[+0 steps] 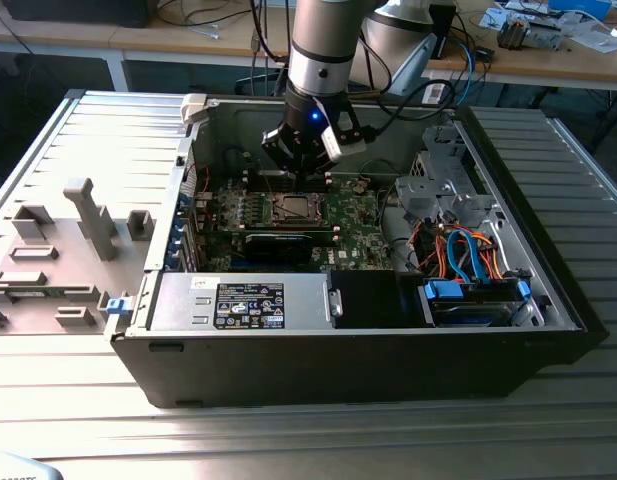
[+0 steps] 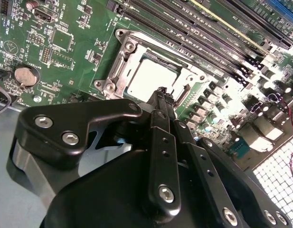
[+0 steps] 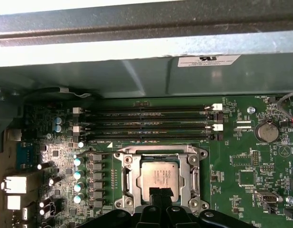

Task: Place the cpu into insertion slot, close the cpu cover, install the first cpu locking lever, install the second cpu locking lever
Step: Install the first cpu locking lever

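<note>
At the exterior view's left a grey panel (image 1: 78, 240) lies flat. Beside it stands the open computer case (image 1: 388, 350), where the arm (image 1: 323, 50) reaches down over the motherboard (image 1: 353, 225). The wrist views add close detail. The cpu (image 3: 158, 179) sits in the insertion slot (image 3: 135, 167), with the cpu cover (image 3: 193, 178) lying flat around it. The gripper (image 3: 160, 194), fingers pressed together on nothing, is at the cpu's edge.

i see the cpu (image 3: 160, 179), a dull silver square, seated flat in the insertion slot (image 1: 296, 207) on the green board (image 3: 241, 166); the cpu cover (image 3: 190, 175) lies flat, framing it.
</note>
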You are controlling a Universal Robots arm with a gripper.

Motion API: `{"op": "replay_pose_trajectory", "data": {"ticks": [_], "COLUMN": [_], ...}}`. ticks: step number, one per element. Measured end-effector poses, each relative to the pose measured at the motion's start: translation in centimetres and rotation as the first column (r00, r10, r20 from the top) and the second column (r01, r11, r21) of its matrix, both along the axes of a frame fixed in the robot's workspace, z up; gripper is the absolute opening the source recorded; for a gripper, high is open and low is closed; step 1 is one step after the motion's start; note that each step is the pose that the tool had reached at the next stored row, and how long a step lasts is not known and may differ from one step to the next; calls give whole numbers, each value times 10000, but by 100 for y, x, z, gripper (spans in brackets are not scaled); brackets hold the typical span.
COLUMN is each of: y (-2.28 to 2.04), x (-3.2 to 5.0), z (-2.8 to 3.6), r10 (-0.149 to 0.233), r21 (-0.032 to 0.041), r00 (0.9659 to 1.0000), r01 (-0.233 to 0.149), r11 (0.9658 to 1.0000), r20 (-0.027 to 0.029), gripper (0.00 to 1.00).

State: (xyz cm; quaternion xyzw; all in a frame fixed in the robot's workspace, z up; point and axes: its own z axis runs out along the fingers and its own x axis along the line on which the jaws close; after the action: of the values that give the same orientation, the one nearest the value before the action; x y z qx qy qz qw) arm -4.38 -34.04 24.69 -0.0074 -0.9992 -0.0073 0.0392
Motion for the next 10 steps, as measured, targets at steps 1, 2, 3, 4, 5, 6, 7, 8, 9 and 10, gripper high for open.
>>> {"op": "replay_pose_trajectory", "data": {"ticks": [1,2,3,4,5,6,7,8,9,10], "y": [0,0,0,0,0,0,0,0,0,0], "x": [0,0,0,0,0,0,0,0,0,0], "z": [0,0,0,0,0,0,0,0,0,0], "r10": [19,40,51,60,73,86,100,110,115,123], "r21": [3,6,8,9,9,10,17,18,20,21], "r00": [10000,10000,10000,10000,10000,10000,10000,9999,9999,9999], "r01": [-19,-40,-51,-60,-73,-86,-100,-110,-115,-123], "r11": [10000,10000,10000,10000,10000,10000,9999,9999,9999,9999], "r20": [0,0,0,0,0,0,0,0,0,1], "gripper": [11,11,11,11,11,11,11,11,11,11]}}
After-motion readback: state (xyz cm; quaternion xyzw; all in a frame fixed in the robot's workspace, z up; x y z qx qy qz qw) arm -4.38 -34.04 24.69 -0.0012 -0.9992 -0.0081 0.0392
